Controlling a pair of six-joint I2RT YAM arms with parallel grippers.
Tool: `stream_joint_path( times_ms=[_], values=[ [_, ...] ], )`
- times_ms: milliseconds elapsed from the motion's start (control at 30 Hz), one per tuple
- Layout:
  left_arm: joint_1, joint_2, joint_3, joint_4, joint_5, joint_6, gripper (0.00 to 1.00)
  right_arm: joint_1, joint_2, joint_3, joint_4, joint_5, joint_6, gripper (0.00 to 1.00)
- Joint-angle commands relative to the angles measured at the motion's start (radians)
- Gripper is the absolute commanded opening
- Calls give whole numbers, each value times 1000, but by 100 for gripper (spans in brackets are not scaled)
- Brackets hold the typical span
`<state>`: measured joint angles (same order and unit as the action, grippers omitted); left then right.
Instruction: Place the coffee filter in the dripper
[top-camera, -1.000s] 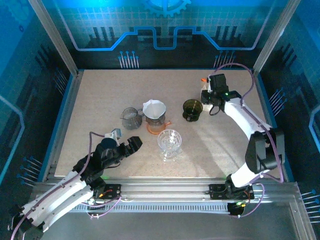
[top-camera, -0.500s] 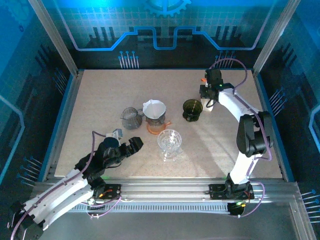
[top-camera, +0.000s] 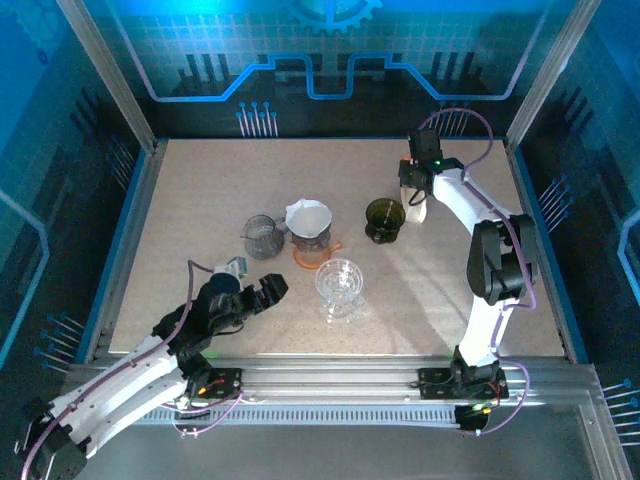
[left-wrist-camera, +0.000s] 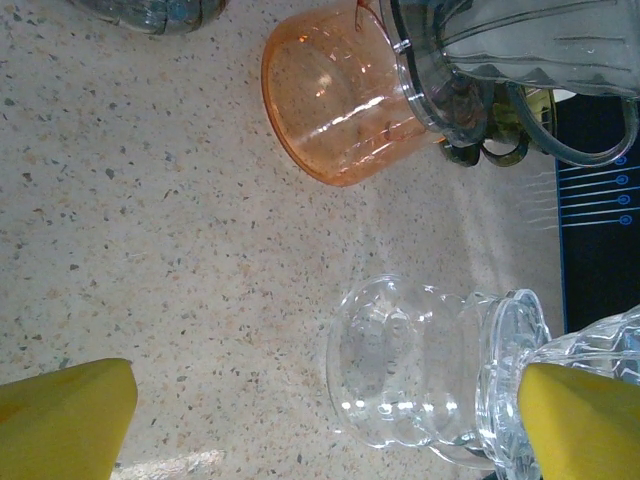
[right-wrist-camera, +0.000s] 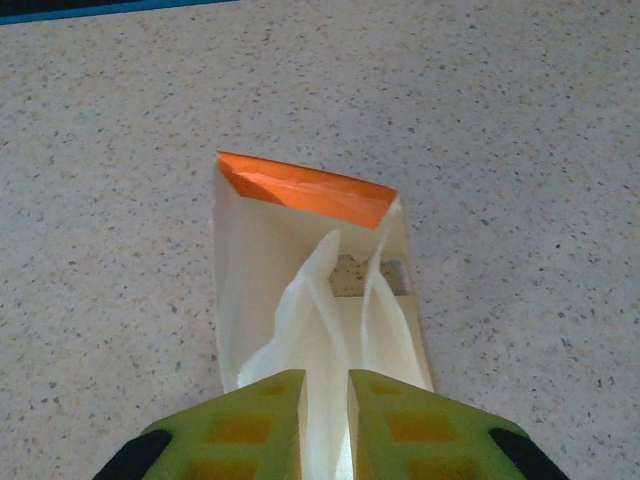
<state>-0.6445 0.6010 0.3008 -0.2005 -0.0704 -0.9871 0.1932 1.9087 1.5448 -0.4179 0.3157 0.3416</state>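
Since the earlier frame, the right arm has drawn its elbow in, and the right gripper (right-wrist-camera: 325, 390) has narrowed. Its jaws are now closing around the white coffee filter (right-wrist-camera: 318, 300), which sticks up out of the filter box (right-wrist-camera: 245, 270). The box lies on the table just beside the dark dripper (top-camera: 384, 218). The left gripper (top-camera: 266, 290) stands wide open and holds nothing.

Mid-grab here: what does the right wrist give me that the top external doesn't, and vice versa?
Right wrist: fingers still a little apart around a white coffee filter that sticks out of the orange-edged filter box. Top external: the dark dripper just left of that box, a clear glass, the open left gripper. Both: the right gripper at the box, on the speckled table.
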Motion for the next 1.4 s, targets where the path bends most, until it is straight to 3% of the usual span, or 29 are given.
stream_joint_path(
  times_ms=[0, 633, 1033, 1367],
  values=[
    [-2, 11, 32, 22, 7, 25, 99, -12, 20, 17, 22, 42, 59, 19],
    [3, 28, 35, 27, 8, 29, 99, -11, 101, 67, -21, 88, 117, 17],
    [8, 37, 32, 36, 12, 29, 99, -2, 59, 40, 5, 110, 86, 0],
    [13, 37, 23, 47, 21, 28, 99, -1, -17, -43, 46, 104, 71, 0]
  ],
)
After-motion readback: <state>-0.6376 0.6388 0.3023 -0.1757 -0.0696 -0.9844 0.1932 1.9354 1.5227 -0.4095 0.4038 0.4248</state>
